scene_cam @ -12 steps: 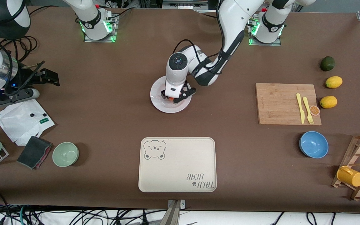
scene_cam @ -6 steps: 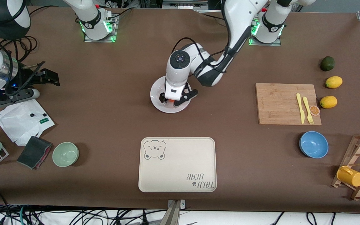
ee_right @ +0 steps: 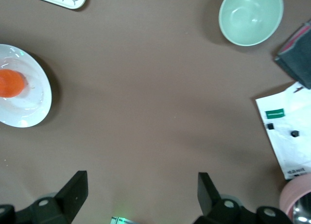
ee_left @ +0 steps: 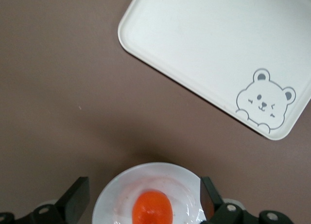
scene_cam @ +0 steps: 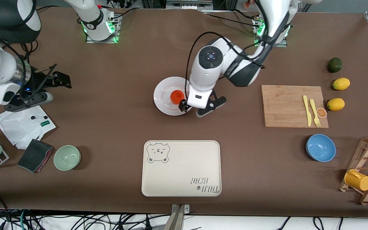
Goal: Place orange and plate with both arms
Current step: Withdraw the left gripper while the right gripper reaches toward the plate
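Observation:
The orange lies on the white plate in the middle of the table. My left gripper is open and empty, up over the plate's rim on the side toward the left arm's end. In the left wrist view the orange and the plate show below and between the spread fingers of the left gripper. My right gripper is open and empty, and waits over the right arm's end of the table. The right wrist view shows it over bare table, with the plate and orange apart from it.
A beige bear-print tray lies nearer the camera than the plate. A green bowl, a dark cloth and white paper lie toward the right arm's end. A cutting board, lemons and a blue bowl lie toward the left arm's end.
My left gripper let go of the orange, leaving it on the plate, then rose and moved toward the left arm's end. The right arm shifted a little toward the table's middle.

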Robot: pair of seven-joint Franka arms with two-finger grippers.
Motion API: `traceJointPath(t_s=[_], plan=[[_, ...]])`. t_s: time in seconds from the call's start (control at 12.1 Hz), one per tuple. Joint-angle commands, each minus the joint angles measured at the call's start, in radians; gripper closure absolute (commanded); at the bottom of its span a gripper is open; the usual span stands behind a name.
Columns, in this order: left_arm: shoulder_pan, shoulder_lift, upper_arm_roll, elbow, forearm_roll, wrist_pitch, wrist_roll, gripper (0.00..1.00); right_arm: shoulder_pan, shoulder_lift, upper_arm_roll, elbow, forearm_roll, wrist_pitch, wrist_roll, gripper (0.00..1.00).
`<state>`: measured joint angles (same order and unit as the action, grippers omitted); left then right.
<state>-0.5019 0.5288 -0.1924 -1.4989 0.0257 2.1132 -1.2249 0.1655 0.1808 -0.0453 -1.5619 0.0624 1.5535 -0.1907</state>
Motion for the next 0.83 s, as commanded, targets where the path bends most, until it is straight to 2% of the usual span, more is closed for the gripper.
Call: traceJointPath(t_s=[0.0,0.17,0.41,0.74], plan=[[0.07,-0.067,-0.005,-0.017,0.019,-0.071,0.15,0.0,0.014,-0.021,0.013,-0.043,0.014,0.022,0.059,0.0],[0.126,-0.104,-0.002,-0.017,0.02,-0.114,0.314,0.0,0.017,-0.023,0.018,-0.055,0.014,0.037,0.06,0.0],[0.225,-0.144,-0.007,-0.017,0.017,-0.165,0.52,0.0,0.016,-0.135,0.044,-0.31,0.025,0.233,0.063,0.0],[0.357,-0.19,-0.009,-0.017,0.01,-0.287,0.813,0.0,0.016,-0.09,0.045,-0.352,0.213,0.266,0.062,0.0]])
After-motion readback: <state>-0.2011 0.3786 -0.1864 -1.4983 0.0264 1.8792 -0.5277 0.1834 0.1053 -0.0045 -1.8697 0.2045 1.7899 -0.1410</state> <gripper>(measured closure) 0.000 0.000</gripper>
